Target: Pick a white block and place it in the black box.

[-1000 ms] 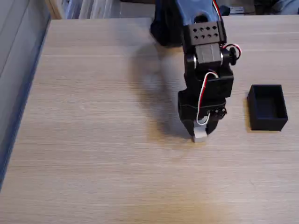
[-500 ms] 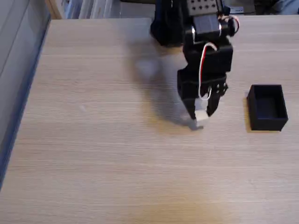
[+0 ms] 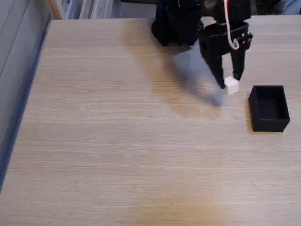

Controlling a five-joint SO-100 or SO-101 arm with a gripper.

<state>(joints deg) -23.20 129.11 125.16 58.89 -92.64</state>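
Since the earlier frame, the gripper [image 3: 230,81] has risen and swung right toward the black box [image 3: 269,108], carrying the white block [image 3: 231,85] clamped between its fingers above the wooden table [image 3: 117,141]. Box sits just right of the block; the arm's base [image 3: 175,23] lies farther back.
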